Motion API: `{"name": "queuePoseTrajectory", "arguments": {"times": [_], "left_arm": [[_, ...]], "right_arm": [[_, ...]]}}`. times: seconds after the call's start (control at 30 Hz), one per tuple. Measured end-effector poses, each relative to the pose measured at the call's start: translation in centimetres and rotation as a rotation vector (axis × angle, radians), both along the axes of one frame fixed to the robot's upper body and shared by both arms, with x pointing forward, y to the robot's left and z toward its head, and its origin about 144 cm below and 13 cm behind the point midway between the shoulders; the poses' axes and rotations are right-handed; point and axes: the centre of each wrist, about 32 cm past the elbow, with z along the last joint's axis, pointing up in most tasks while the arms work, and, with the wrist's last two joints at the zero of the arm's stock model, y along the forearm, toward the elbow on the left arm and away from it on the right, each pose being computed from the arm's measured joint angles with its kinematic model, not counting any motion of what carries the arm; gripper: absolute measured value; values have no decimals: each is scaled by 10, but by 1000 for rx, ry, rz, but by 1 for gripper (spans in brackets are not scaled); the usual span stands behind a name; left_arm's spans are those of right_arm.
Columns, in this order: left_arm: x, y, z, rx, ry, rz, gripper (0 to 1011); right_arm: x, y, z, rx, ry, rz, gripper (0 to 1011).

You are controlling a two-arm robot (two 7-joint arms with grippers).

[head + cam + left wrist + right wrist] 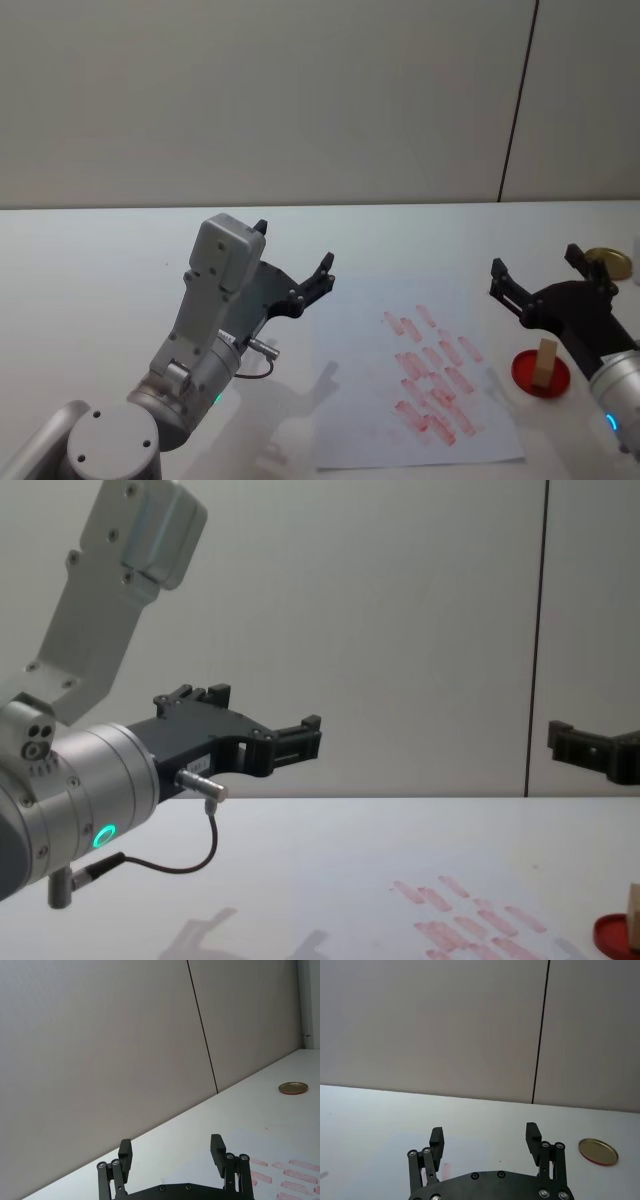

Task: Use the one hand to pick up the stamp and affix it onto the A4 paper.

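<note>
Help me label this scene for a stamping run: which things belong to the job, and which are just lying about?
Belongs to the job:
right gripper, open, raised near the stamp
stamp, standing on the red ink pad
A4 paper, bearing red marks

Lying about:
gold lid, at the far right
left gripper, open, raised idle on the left

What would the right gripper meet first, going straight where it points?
Likely the grey wall: the open right gripper hangs above the table, pointing roughly level. The stamp on the red ink pad lies below it, the gold lid off to one side. The left gripper hangs left of the A4 paper.
</note>
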Motion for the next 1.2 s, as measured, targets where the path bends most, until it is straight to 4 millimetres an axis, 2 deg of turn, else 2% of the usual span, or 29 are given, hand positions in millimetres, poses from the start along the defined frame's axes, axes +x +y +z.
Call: {"name": "queuePoseTrajectory", "arguments": {"times": [0.63, 1.2], "left_arm": [[0, 0, 0, 0, 0, 0, 993], [0, 0, 0, 0, 0, 0, 993]], "right_arm": [[-7, 34, 9, 62, 172, -132, 1003], [-20, 43, 2, 90, 324, -207, 1003]]}}
